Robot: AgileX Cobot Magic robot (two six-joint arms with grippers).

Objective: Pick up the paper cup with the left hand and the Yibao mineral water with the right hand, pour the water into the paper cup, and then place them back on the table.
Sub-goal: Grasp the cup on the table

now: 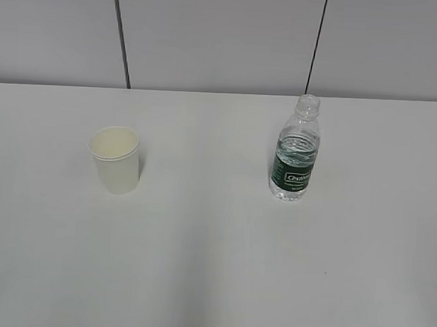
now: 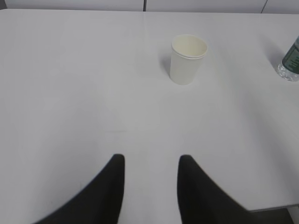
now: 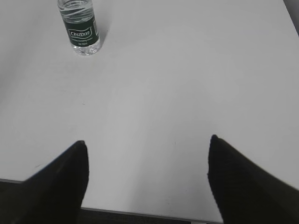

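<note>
Nothing is done: cup and bottle stand untouched; left gripper and right gripper both gape empty.

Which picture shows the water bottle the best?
The exterior view: the Yibao mineral water stands whole, from top to base, water and green label visible. The right wrist view cuts off its top but shows the label clearly. The left wrist view catches only a sliver at the right edge.
</note>
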